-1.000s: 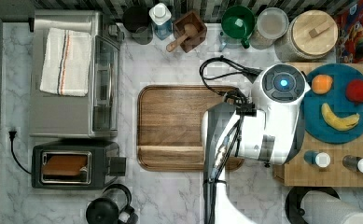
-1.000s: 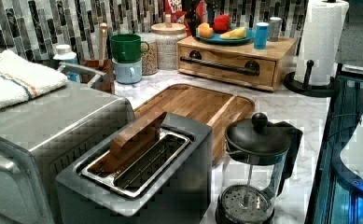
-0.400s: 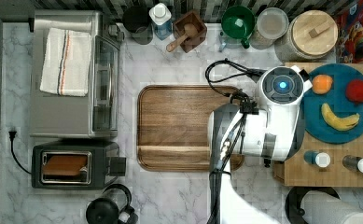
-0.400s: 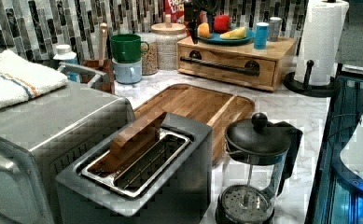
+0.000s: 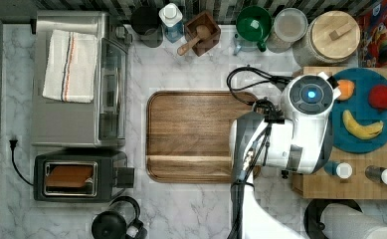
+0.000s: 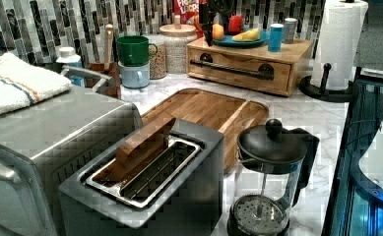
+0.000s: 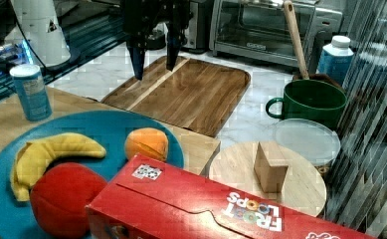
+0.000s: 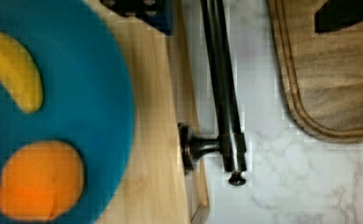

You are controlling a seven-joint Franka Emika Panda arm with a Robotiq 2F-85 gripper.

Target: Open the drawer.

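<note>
In the right view, the black two-fingered gripper (image 7: 153, 55) is seen in the upper left of the frame, its fingers spread apart and clamped on nothing, above the near edge of the dark brown wooden tray (image 7: 191, 94). In the left view, the light bamboo-coloured wooden drawer (image 6: 238, 69) is found at upper centre, shut flush in its boxy unit, its long thin black bar handle (image 6: 233, 69) across the front. The gripper (image 6: 207, 29) is seen above the drawer's left end, apart from the handle. A blue round plate (image 6: 240, 42) with fruit lies on the unit.
</note>
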